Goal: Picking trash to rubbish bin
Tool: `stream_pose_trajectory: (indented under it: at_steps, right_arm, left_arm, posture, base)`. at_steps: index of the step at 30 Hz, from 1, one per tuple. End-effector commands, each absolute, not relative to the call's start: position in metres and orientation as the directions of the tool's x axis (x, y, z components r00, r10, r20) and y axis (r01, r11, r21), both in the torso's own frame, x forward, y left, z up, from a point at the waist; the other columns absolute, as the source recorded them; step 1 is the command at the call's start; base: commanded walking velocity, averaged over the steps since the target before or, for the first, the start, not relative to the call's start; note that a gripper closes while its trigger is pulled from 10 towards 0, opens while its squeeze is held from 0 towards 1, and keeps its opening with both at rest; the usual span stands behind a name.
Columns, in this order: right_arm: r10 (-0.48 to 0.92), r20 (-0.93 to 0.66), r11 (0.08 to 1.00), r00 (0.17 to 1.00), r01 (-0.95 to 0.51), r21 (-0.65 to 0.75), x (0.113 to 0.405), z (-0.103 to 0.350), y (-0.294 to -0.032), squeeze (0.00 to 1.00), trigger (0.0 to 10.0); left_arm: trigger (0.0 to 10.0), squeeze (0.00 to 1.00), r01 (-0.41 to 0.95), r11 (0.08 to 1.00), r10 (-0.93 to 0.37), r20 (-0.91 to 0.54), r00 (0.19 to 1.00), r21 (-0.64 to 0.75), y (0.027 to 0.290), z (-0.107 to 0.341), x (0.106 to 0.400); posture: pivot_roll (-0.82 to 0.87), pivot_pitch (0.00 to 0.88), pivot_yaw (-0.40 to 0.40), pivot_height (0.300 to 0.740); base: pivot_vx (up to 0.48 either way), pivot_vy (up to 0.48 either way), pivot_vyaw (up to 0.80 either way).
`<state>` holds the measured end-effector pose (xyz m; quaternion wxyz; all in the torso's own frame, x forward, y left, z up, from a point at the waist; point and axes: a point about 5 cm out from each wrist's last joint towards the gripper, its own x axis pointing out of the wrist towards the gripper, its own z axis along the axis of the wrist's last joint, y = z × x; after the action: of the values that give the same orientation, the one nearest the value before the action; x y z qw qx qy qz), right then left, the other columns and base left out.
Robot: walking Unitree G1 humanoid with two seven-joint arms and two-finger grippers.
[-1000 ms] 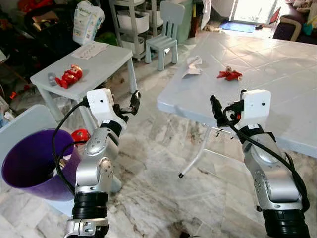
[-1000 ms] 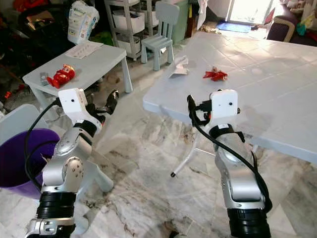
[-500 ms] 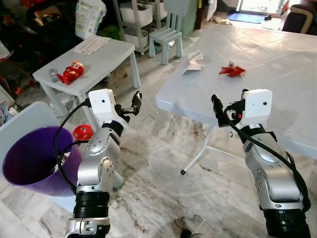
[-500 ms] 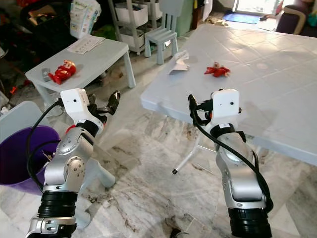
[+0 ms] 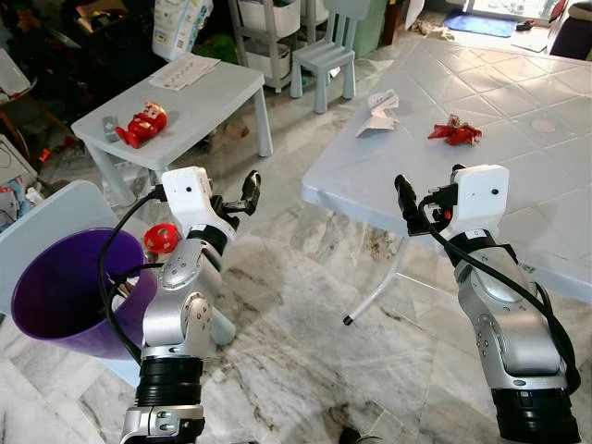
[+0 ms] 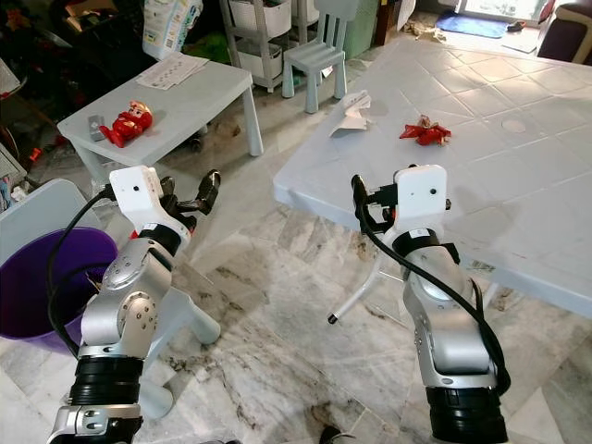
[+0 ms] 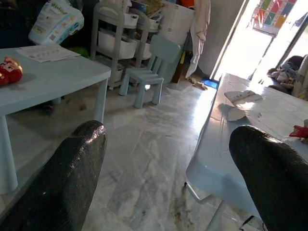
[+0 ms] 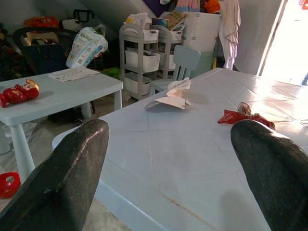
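Since the earlier frame the whole scene has slid up and to the right in both eye views, which is camera motion; both arms sit as before relative to the body, and nothing on the tables has shifted.

Left gripper is raised over the marble floor, between the small table and the big table; its fingers stand wide apart and hold nothing. Right gripper is raised at the near edge of the big table, fingers likewise well apart and empty.

Trash lies on the big table, well ahead of the right gripper: a white crumpled paper near the far-left edge, and a red wrapper to its right, the two apart from each other.

Purple bin stands on a small chair just beside the left arm, mouth open upward. A red round object lies on the floor by its rim.

Small table carries a red toy and a printed sheet. A small chair stands beyond both tables.
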<state>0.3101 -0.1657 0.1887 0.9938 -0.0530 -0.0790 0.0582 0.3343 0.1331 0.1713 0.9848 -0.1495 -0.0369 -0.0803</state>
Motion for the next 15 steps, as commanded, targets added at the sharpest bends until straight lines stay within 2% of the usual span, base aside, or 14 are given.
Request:
stream_pose_trajectory:
  at_steps: [1, 15]
  right_arm:
    - [0.131, 0.157, 0.987, 0.979, -0.114, -0.111, 0.3105, 0.1921, -0.1643, 0.0, 10.0]
    - [0.13, 0.158, 0.987, 0.979, -0.112, -0.116, 0.3105, 0.1922, -0.1644, 0.0, 10.0]
  left_arm:
    - [10.0, 0.0, 0.162, 0.943, -0.138, 0.103, 0.985, -0.29, 0.1344, 0.174, 0.3354]
    - [10.0, 0.0, 0.158, 0.943, -0.134, 0.099, 0.986, -0.292, 0.1348, 0.1737, 0.3364]
  posture:
    - [-0.07, 0.074, 0.015, 0.74]
    - [-0.07, 0.077, 0.018, 0.74]
  base:
    - [0.0, 0.0, -0.8]
    - [0.0, 0.0, -0.8]
